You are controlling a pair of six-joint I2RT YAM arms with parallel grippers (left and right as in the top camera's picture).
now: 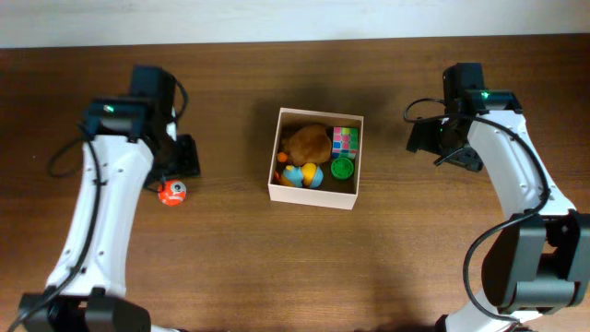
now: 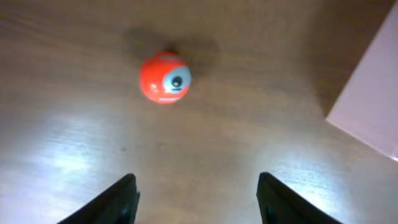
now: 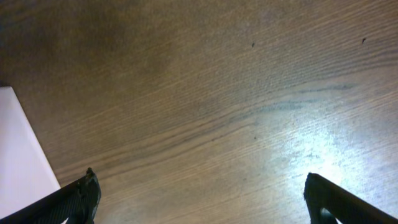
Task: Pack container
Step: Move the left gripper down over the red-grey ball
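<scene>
The container (image 1: pixel 312 196) is a square white-walled box at the table's middle. It holds a brown plush toy (image 1: pixel 307 140), a multicoloured cube (image 1: pixel 346 139), a green round toy (image 1: pixel 342 168) and a blue-and-yellow toy (image 1: pixel 305 175). An orange ball with one eye (image 1: pixel 171 192) lies on the table left of the box; it also shows in the left wrist view (image 2: pixel 165 77). My left gripper (image 2: pixel 196 199) is open and empty, hovering just short of the ball. My right gripper (image 3: pixel 202 199) is open wide and empty over bare wood, right of the box.
The box's white wall shows at the right edge of the left wrist view (image 2: pixel 373 106) and at the left edge of the right wrist view (image 3: pixel 18 155). The dark wooden table (image 1: pixel 295 267) stretches around the box.
</scene>
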